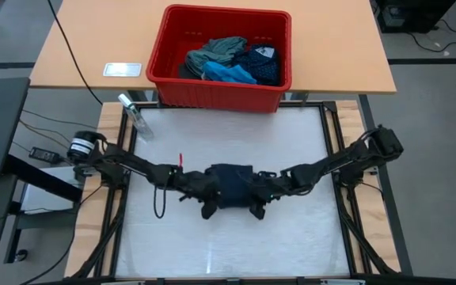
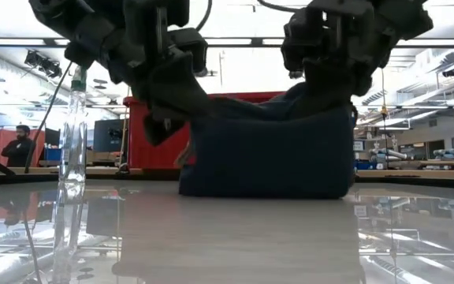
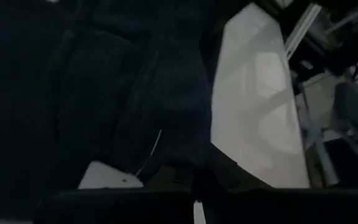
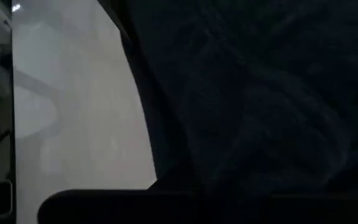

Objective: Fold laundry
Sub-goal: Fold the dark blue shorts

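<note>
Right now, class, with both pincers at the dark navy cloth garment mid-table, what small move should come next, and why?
Probably lower it flat: the left pincer and right pincer, both shut, flank the dark navy cloth garment, which the low view shows bunched up off the table.

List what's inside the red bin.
Red bin: grey-green shirt, blue piece, navy dotted piece. Anything beneath them is covered.

Overhead and table-level views share the navy garment (image 1: 229,184).
</note>
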Available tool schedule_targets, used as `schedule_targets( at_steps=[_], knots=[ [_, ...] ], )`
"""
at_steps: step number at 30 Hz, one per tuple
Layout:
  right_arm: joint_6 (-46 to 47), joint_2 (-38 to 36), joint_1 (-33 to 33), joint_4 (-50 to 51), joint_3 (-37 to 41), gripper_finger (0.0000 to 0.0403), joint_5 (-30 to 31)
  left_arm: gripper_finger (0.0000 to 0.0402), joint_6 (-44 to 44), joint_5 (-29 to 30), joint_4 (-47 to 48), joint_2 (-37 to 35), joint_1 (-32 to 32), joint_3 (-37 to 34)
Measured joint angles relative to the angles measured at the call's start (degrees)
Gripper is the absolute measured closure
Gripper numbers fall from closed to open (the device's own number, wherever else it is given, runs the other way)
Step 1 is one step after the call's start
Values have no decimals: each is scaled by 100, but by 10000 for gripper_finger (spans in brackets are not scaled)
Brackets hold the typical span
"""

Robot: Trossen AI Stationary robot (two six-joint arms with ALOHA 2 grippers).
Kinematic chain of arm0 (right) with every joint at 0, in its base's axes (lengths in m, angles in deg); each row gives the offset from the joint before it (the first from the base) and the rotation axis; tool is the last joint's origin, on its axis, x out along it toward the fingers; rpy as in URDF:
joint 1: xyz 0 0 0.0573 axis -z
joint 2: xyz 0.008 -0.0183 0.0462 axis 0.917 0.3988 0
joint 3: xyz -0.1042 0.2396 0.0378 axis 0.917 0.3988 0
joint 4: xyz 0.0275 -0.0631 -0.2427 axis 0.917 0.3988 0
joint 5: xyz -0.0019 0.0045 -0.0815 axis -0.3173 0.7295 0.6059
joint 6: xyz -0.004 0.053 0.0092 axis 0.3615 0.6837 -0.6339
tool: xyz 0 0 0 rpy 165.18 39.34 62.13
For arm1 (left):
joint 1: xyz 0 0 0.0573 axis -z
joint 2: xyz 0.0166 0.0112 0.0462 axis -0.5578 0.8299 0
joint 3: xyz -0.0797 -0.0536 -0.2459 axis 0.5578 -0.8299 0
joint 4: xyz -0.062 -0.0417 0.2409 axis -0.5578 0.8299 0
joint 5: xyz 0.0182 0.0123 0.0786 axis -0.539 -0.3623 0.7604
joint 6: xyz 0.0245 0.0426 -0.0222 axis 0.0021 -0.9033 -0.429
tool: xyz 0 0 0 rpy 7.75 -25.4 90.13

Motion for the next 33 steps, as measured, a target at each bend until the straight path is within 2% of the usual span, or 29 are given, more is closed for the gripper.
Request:
schedule_targets(
  at_steps=[6,10,13,16,21,24,28,33],
  knots=[
    [310,-129,692,177,46,393,177,394,53,168,72,-219,-580,6],
    [851,-1,1158,-248,480,386,168,393,-336,232,244,1,-1037,9],
    [1313,110,1394,-848,906,361,-283,393,-443,104,252,235,-1272,7],
    [1494,99,1503,-1049,1189,324,-730,393,-461,-272,157,351,-1413,-3],
    [1606,-312,1556,-600,1233,259,-946,392,-459,-602,173,397,-1532,-10],
    [1765,-650,1561,-334,1204,234,-975,386,-442,-652,190,309,-1632,-10],
    [1814,-1031,1527,-188,1185,228,-973,341,-399,-628,201,-61,-1813,-2],
    [1820,-1423,1478,501,1180,229,-532,251,-338,-613,848,-452,-1967,-3]
  ],
)
